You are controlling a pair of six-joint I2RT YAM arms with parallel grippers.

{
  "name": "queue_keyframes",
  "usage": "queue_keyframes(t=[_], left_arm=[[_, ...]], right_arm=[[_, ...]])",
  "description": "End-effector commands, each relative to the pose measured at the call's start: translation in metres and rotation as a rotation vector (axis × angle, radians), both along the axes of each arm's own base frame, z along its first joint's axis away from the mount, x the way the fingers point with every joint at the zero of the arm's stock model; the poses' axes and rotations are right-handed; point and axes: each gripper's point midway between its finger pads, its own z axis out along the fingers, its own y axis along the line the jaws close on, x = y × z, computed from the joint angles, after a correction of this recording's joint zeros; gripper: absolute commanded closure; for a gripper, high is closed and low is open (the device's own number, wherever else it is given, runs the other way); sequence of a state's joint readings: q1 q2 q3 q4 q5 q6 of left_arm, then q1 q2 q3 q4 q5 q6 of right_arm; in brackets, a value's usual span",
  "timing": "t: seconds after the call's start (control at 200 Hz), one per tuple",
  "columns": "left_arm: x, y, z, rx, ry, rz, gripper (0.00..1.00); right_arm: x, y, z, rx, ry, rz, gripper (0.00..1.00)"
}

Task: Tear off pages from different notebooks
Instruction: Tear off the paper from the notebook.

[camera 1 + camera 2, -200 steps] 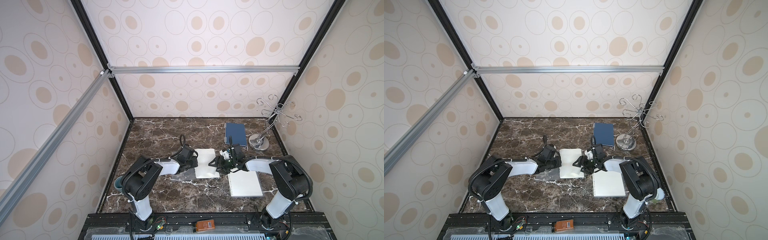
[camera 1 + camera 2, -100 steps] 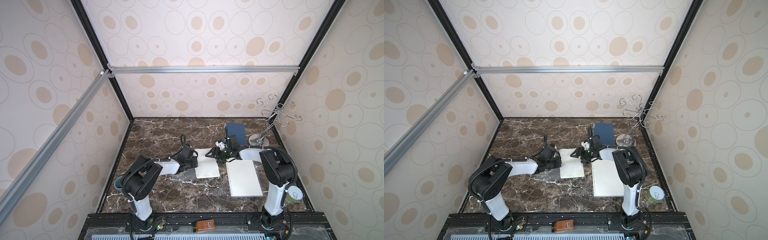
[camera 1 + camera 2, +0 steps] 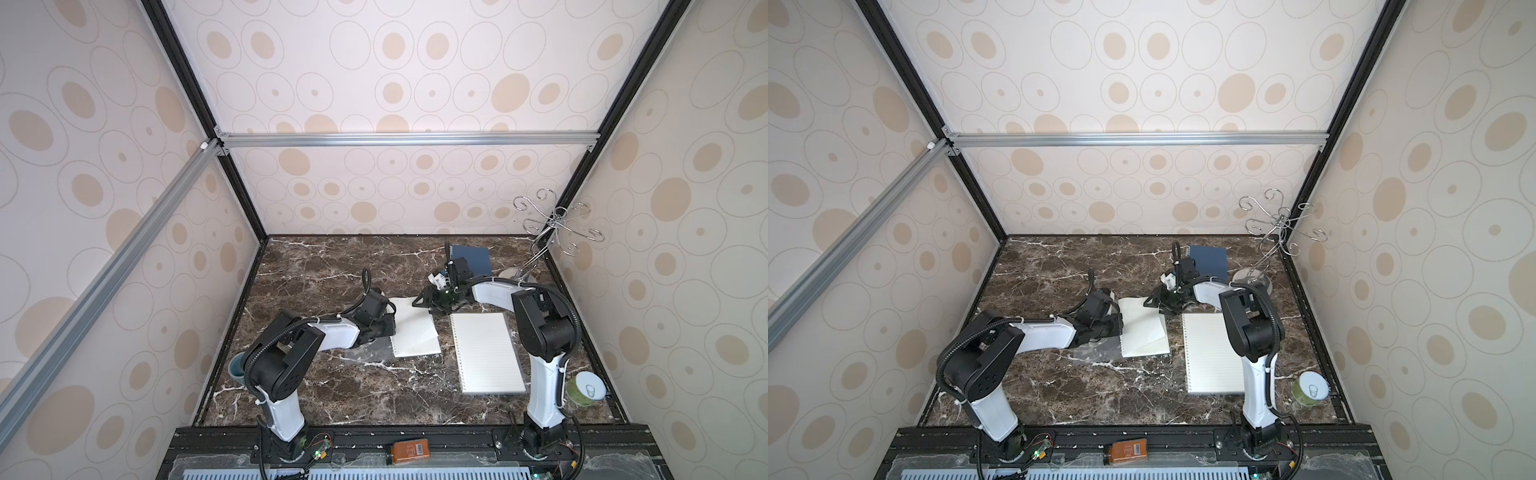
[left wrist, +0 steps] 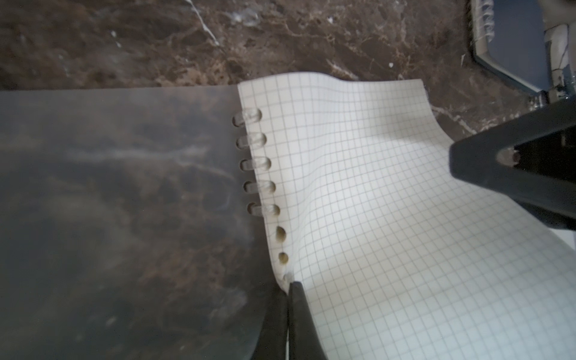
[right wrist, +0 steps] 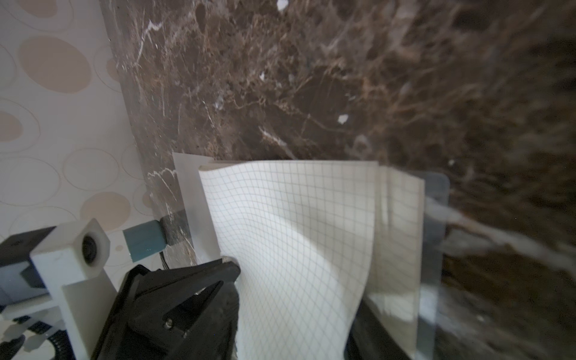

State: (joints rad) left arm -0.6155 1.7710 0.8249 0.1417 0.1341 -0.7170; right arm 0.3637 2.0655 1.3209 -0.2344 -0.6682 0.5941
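A small white wire-bound notebook (image 3: pixel 415 340) with squared paper is seen lying open in the middle of the dark brown marble worktop (image 3: pixel 332 395). Its clear plastic cover (image 4: pixel 124 187) is spread flat on the side nearer the left edge. The top squared page (image 4: pixel 374 218) is bent upward and is partly off the wire rings (image 4: pixel 252 162): the rings pass through some of its holes, while other holes are free.

The left gripper (image 4: pixel 289 286) is set down on the notebook at the punched edge of the page, and its jaws are pressed together with that edge between them. The right gripper (image 3: pixel 424 305) is placed at the page's corner nearest the back edge, on the far side from the rings. Its jaws are seen apart, with the bent page between them.

A larger white lined wire-bound notebook (image 3: pixel 488 353) is laid flat near the right edge, toward the front. A dark blue wire-bound notebook (image 3: pixel 473 257) is laid near the back edge, toward the back right corner. A silver wire hook stand (image 3: pixel 552 224) is stood in that corner, and a green tin can (image 3: pixel 588 388) is stood at the front right corner.
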Motion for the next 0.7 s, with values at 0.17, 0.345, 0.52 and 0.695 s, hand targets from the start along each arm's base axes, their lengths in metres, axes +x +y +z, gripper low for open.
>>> queue_keyframes(t=[0.17,0.345,0.52,0.695], left_arm=[[-0.045,0.022,-0.036,0.123,0.177,-0.046,1.00],[-0.034,0.025,-0.017,0.130,0.129,-0.029,0.84],[-0.020,0.028,-0.001,0.126,0.090,-0.016,0.79],[-0.014,0.038,-0.001,0.132,0.098,0.008,0.81]], right_arm=[[0.006,-0.028,-0.026,-0.161,0.019,0.014,0.61],[0.007,-0.029,-0.020,-0.162,0.009,0.034,0.57],[0.008,-0.023,-0.017,-0.132,0.004,0.060,0.56],[0.009,-0.015,-0.018,-0.085,0.003,0.080,0.56]])
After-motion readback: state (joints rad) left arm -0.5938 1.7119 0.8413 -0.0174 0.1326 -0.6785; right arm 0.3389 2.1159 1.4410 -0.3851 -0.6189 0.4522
